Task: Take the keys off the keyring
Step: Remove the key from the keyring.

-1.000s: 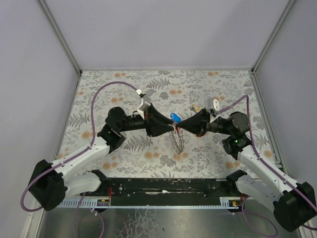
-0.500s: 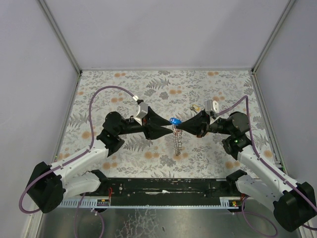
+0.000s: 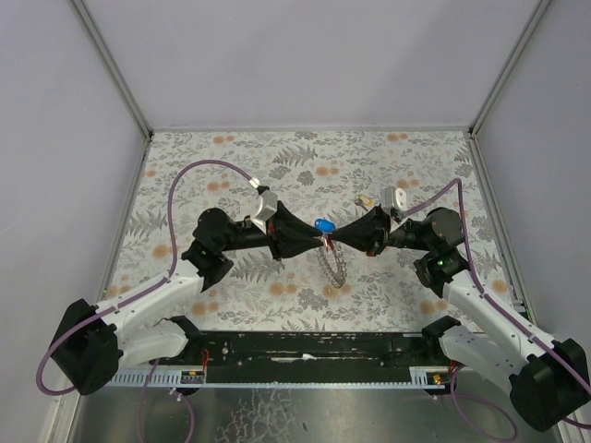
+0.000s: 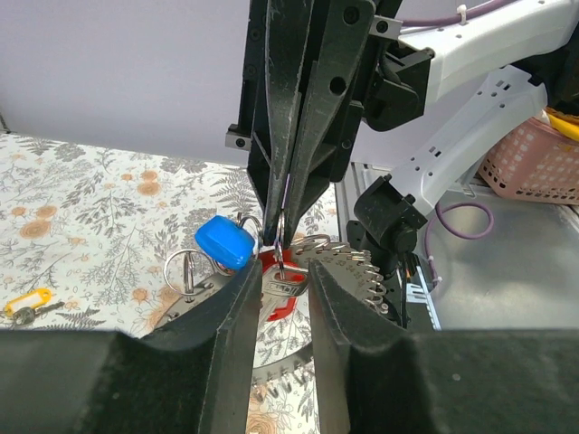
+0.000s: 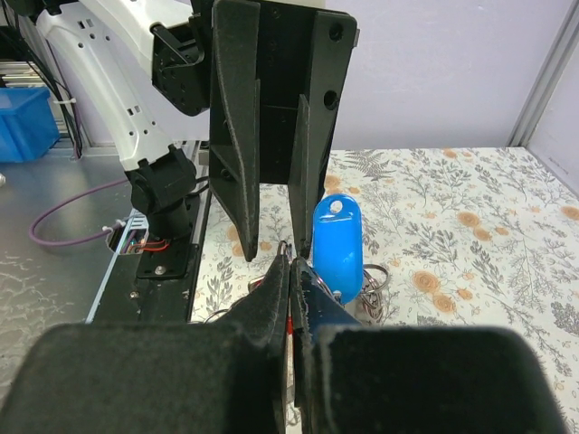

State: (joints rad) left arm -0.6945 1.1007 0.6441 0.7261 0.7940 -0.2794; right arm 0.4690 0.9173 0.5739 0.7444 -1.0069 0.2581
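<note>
Both grippers meet tip to tip above the table's middle. My right gripper (image 3: 338, 237) (image 5: 291, 262) is shut on a small thin split ring (image 4: 282, 228) at the top of the bunch. From that ring hang the grey ridged keyring (image 3: 332, 268) (image 4: 355, 265), a blue tag (image 3: 324, 222) (image 5: 336, 240) (image 4: 223, 244) and a silver key with a red head (image 4: 286, 289). My left gripper (image 3: 312, 245) (image 4: 285, 276) is open, its fingers either side of the red-headed key. Whether they touch it I cannot tell. Another small split ring (image 4: 185, 269) hangs by the blue tag.
A key with a yellow tag (image 3: 367, 200) (image 4: 22, 306) lies loose on the floral cloth (image 3: 222, 166) behind the right gripper. Grey walls enclose the table on three sides. The arm bases and a black rail (image 3: 314, 346) run along the near edge.
The hanging keyring has turned from edge-on half a second ago to slanted and broader. The blue tag has shifted slightly. Both grippers stay almost where they were.
</note>
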